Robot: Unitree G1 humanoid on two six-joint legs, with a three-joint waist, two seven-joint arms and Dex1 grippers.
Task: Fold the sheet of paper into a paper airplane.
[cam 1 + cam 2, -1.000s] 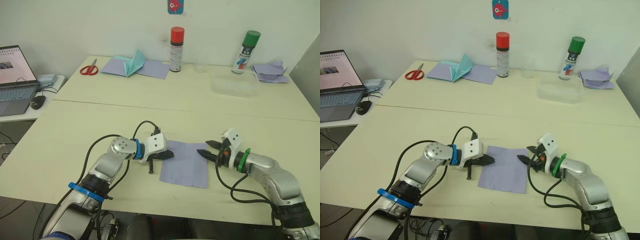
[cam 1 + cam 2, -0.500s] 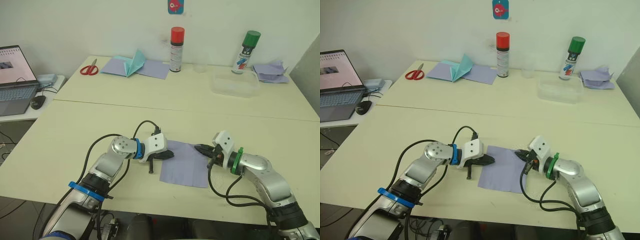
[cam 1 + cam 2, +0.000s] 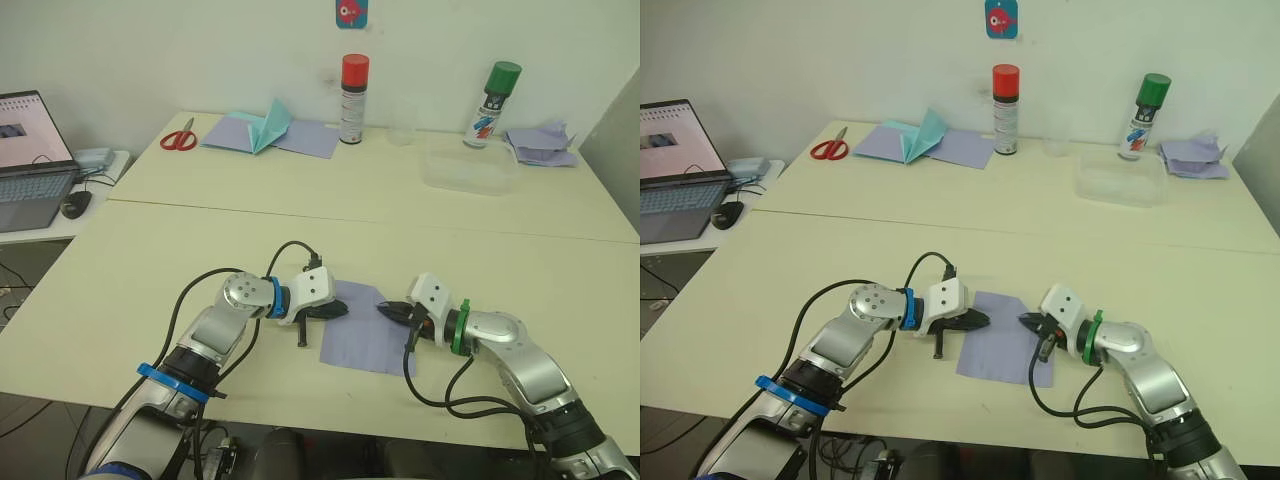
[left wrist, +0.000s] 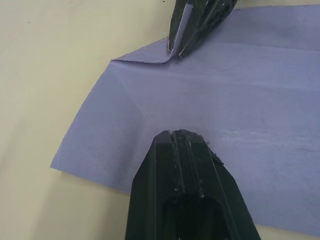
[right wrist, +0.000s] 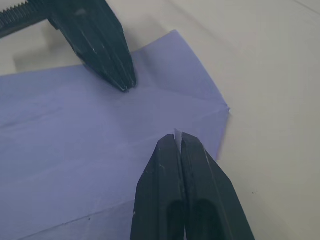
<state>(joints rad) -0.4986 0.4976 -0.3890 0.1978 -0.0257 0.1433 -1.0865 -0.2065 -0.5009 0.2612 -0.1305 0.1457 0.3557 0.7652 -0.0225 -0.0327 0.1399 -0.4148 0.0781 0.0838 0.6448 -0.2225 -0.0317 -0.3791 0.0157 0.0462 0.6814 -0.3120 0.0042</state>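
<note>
Your right gripper (image 3: 388,311) is closed on a corner of the lavender sheet of paper (image 3: 362,332), which lies on the table (image 3: 150,260) near its front edge; your left gripper (image 3: 340,310), fingers together and empty, presses the opposite edge. Pull unevenly and the thin paper may tear or crease crooked

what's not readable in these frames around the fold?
- Sheet of paper, head views: the pinched corner sits behind the right gripper.
- Left wrist view: the paper under the left gripper is covered by its fingers, so contact is unclear.
- Laptop, left eye view: cut by the edge, screen too small to read.
</note>
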